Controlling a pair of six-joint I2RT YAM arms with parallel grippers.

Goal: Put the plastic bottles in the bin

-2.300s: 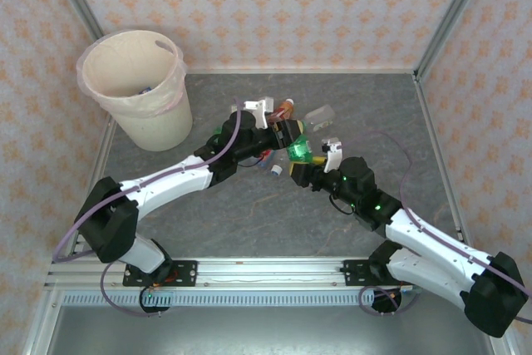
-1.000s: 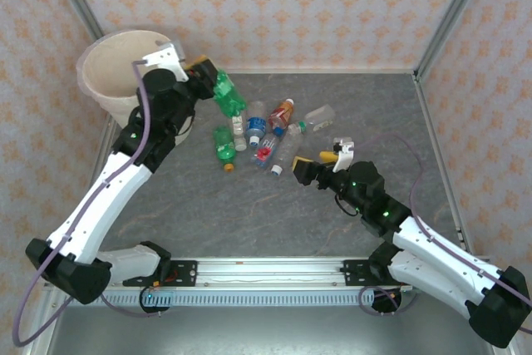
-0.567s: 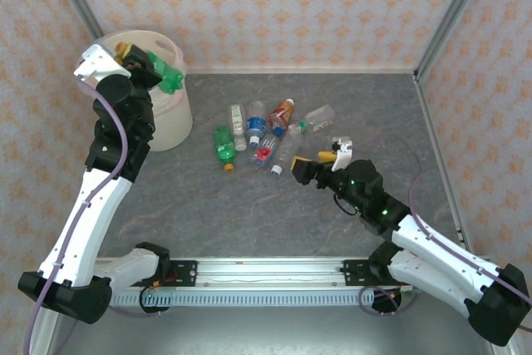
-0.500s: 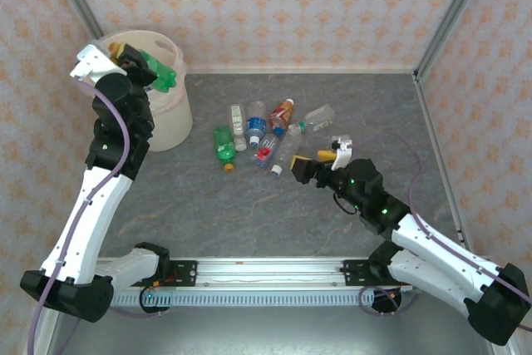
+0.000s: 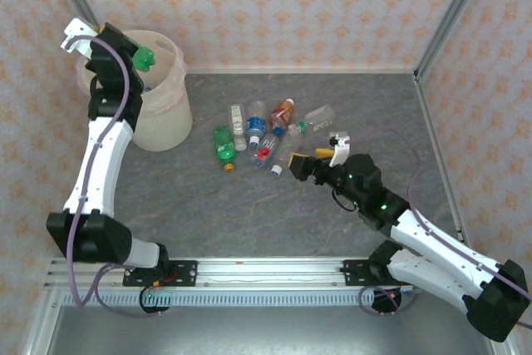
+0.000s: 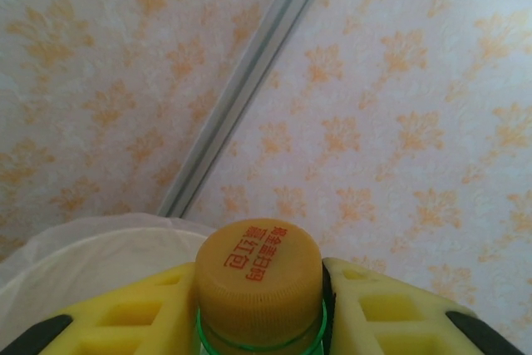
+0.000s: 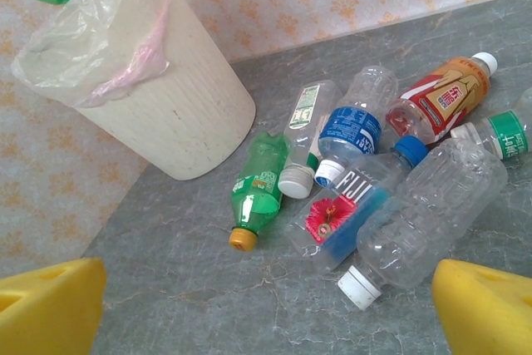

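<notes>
From above, the left gripper [image 5: 135, 51] hangs over the mouth of the bin [image 5: 162, 126], clamped on a green bottle [image 5: 147, 58] whose body juts out above the liner's opening. The other plastic bottles [image 5: 266, 135] lie in a loose heap on the table [image 5: 249, 214], well apart from the bin. The right gripper [image 5: 310, 164] hovers just beside the heap's near edge, jaws spread wide, nothing between them.

From the left wrist, the yellow fingers [image 6: 125, 318] press in on either side of the neck, right under the orange-yellow cap [image 6: 258, 276]; the pale liner rim [image 6: 75, 243] curves below and to the left.

From the right wrist, the two fingertips [image 7: 50, 305] sit far apart at the bottom corners. Ahead lie a clear white-capped bottle [image 7: 432, 205], a blue-labelled one [image 7: 345, 214] and a second green one [image 7: 258, 184], touching or nearly so. The bin stands beyond them, with the held bottle's base poking in at the top corner, above the liner.

The step in hand looks like the drop. It wants the bottle's whole body over the opening, not the rim; the jaws should part fully and at once so the cap cannot snag a finger. A light bottle let go off-centre could glance off the liner and roll onto the table. The right arm seems placed for the clear bottle nearest it.
</notes>
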